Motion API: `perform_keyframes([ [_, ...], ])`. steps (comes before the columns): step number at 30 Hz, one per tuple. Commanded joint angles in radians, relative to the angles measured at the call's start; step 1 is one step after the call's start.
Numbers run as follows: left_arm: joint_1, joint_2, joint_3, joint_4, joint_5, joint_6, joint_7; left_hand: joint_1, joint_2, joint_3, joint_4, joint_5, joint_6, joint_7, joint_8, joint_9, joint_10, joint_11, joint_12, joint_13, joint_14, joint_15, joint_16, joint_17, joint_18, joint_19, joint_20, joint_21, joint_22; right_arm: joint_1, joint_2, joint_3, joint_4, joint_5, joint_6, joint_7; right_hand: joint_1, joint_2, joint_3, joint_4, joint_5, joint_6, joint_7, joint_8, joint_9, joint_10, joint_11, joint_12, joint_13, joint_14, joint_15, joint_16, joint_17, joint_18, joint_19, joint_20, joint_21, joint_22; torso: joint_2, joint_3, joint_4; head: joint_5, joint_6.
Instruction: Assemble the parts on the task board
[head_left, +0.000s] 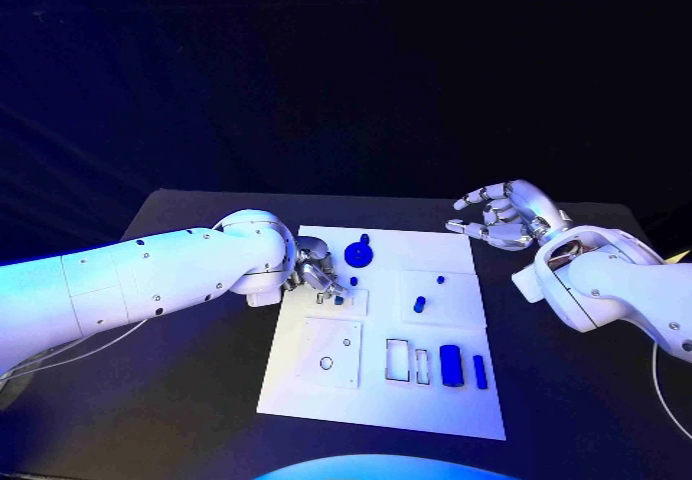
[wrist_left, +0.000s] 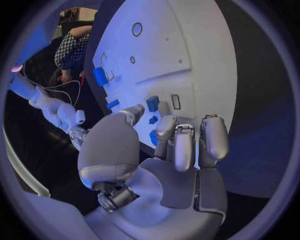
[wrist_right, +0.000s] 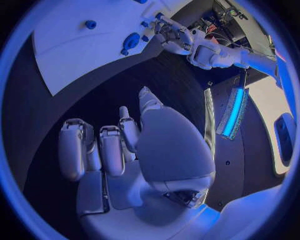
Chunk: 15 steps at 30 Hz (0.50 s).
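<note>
In the head view, a white board (head_left: 378, 400) lies in the middle of the black surface (head_left: 188, 430). The left hand (head_left: 315, 272) is over the board's far left part, its fingers (head_left: 329, 285) curled down close to a small blue part (head_left: 339, 298); whether they pinch anything cannot be told here. Just right of that hand, a round blue part (head_left: 359, 255) sits near the board's far edge. A small blue peg (head_left: 418, 304) stands near the board's middle, with a tiny blue piece (head_left: 438, 279) beyond it. Two blue bars, a wide one (head_left: 451, 364) and a thin one (head_left: 480, 371), lie at the board's near right, beside two open rectangular slots (head_left: 397, 360). The right hand (head_left: 498, 217) hangs above the dark surface past the board's far right corner, fingers loosely curled and apart, holding nothing.

In the left wrist view, the left hand (wrist_left: 169, 150) has its fingers bent toward the board (wrist_left: 187, 55), with blue parts (wrist_left: 152, 104) just beyond the fingertips; I cannot tell if it is touching them.

In the right wrist view, the right hand (wrist_right: 134, 150) is over bare dark surface, fingers curled in with nothing in them. Farther off, the left hand (wrist_right: 172, 35) is at the edge of the board (wrist_right: 81, 55), beside the round blue part (wrist_right: 130, 41).
</note>
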Motion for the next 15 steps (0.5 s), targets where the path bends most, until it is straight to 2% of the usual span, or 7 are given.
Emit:
perform_keyframes([
  [1, 0.001, -0.007, 0.010, 0.010, 0.033, -0.019, 0.004, 0.005, 0.007, -0.010, -0.001, -0.005, 0.002, 0.003, -0.006, 0.002, 0.001, -0.002, -0.001, -0.008, 0.078, -0.005, 0.000, 0.175, -0.018, 0.005, 0.001, -0.005, -0.001, -0.001, 0.001, 0.000, -0.002, -0.004, 0.002, 0.010, -0.008, 0.001, -0.005, 0.001, -0.003, -0.009, 0.000, 0.003, -0.001, 0.000, -0.003, 0.000, 0.012, 0.062, -0.010, -0.006, 0.100, 0.017, -0.001, -0.003, -0.004, 0.168, -0.001, -0.0002, -0.0006, 0.001, 0.004],
  [5, 0.004, -0.021, 0.033, 0.013, 0.075, -0.029, 0.003, 0.024, 0.006, -0.036, -0.002, 0.001, -0.027, 0.013, -0.019, 0.006, -0.038, 0.006, -0.042, -0.060, 0.066, 0.001, -0.023, 0.135, -0.013, -0.010, 0.005, -0.016, -0.021, -0.001, 0.001, 0.000, -0.006, -0.004, 0.003, 0.009, -0.008, 0.001, -0.005, 0.001, -0.003, -0.009, 0.000, 0.003, -0.001, 0.000, -0.003, 0.000, 0.012, 0.062, -0.010, -0.006, 0.100, 0.017, -0.001, -0.003, -0.004, 0.168, -0.002, -0.0003, 0.0000, 0.002, 0.007],
  [7, 0.013, -0.025, 0.043, 0.003, 0.095, -0.032, 0.003, 0.036, 0.011, -0.050, -0.001, 0.004, -0.050, 0.023, -0.032, 0.006, -0.060, 0.014, -0.062, -0.084, 0.066, 0.008, -0.023, 0.135, -0.012, -0.015, 0.008, -0.020, -0.027, -0.001, 0.001, 0.000, -0.008, -0.004, 0.003, 0.007, -0.009, 0.002, -0.005, 0.000, -0.004, -0.009, 0.000, 0.003, -0.001, -0.001, -0.003, -0.001, 0.011, 0.062, -0.010, -0.007, 0.098, 0.018, -0.003, -0.003, -0.006, 0.167, -0.002, 0.0002, 0.0004, 0.001, 0.009],
  [10, 0.041, -0.018, 0.051, -0.028, 0.114, -0.027, 0.004, 0.047, 0.019, -0.067, -0.001, 0.006, -0.072, 0.033, -0.047, 0.005, -0.077, 0.024, -0.074, -0.101, 0.066, 0.016, -0.025, 0.132, -0.011, -0.018, 0.014, -0.023, -0.031, -0.001, 0.002, 0.000, -0.009, -0.004, 0.004, 0.005, -0.009, 0.002, -0.005, 0.000, -0.004, -0.009, 0.000, 0.003, -0.001, -0.001, -0.003, -0.001, 0.011, 0.062, -0.010, -0.007, 0.098, 0.018, -0.003, -0.003, -0.006, 0.167, -0.002, 0.0002, 0.0014, 0.002, 0.011],
  [15, 0.079, 0.011, 0.056, -0.089, 0.114, -0.015, 0.009, 0.070, 0.027, -0.089, -0.001, 0.009, -0.107, 0.050, -0.073, -0.003, -0.114, 0.039, -0.098, -0.138, 0.059, 0.030, -0.035, 0.114, -0.006, -0.039, 0.025, -0.038, -0.057, -0.001, 0.004, 0.000, -0.012, -0.004, 0.006, 0.002, -0.009, 0.003, -0.005, 0.000, -0.004, -0.010, 0.000, 0.003, -0.001, -0.001, -0.003, -0.001, 0.011, 0.062, -0.010, -0.007, 0.098, 0.018, -0.003, -0.003, -0.007, 0.167, -0.001, -0.0002, 0.0010, 0.002, 0.012],
])
